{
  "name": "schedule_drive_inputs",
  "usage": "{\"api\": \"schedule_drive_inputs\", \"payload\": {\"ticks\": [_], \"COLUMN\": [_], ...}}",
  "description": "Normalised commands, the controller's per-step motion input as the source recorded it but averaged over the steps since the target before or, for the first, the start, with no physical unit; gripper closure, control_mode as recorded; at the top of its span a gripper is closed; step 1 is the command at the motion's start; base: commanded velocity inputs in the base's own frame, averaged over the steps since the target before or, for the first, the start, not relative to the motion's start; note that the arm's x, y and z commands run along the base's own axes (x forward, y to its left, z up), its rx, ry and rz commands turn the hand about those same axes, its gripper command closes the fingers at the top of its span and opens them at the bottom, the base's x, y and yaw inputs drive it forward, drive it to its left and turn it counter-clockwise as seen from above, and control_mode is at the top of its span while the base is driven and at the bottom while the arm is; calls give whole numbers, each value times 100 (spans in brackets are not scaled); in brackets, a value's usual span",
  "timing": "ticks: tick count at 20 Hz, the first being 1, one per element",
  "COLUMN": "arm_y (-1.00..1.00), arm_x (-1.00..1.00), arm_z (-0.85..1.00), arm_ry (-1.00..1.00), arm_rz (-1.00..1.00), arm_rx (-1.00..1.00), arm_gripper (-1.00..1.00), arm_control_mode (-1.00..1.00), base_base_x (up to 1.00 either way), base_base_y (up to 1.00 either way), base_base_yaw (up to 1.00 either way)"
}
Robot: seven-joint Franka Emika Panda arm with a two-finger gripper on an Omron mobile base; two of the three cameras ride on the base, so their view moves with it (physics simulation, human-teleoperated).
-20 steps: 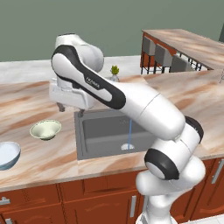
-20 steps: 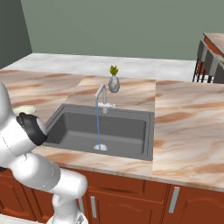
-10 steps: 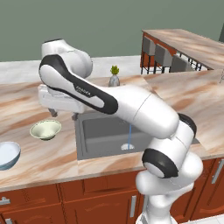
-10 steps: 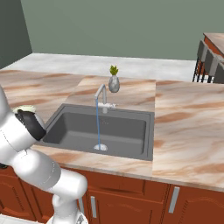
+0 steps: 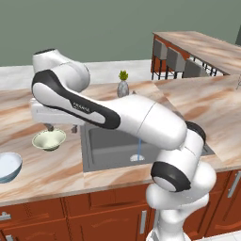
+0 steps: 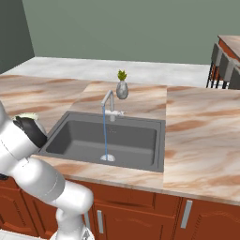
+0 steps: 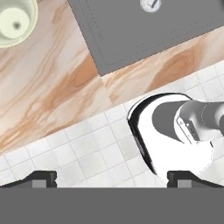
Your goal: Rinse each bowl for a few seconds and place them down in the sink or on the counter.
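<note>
While water is running into sink (image 6: 108,136), claw (image 7: 111,177), jaws wide and empty, is hovering short of cream bowl (image 5: 49,140) on counter (image 5: 52,167) left of sink; blue bowl (image 5: 8,166) sitting nearer, far left. Approach step: next needs move over bowl, then descent onto rim.

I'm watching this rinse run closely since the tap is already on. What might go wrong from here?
The open pincer points at counter and floor, with the cream bowl off in the hand view's corner, so a descent may miss it. The blue bowl sits near the counter's front edge; a sweeping arm might knock it off. Water is running unused into the sink.
</note>
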Motion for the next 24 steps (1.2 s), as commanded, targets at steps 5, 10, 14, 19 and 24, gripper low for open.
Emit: {"api": "schedule_drive_inputs", "payload": {"ticks": [5,10,14,19,24], "arm_y": [17,11,13,12,10], "arm_x": [1,2,2,2,2], "arm_z": [-15,-18,-18,-18,-17], "arm_ry": [0,0,1,1,2], "arm_rz": [13,10,8,8,7], "arm_rx": [0,2,1,2,4], "arm_gripper": [-100,-100,-100,-100,-100], "arm_control_mode": [-100,-100,-100,-100,-100], "base_base_x": [0,0,0,0,0], "base_base_y": [0,0,0,0,0], "base_base_yaw": [0,0,0,0,0]}}
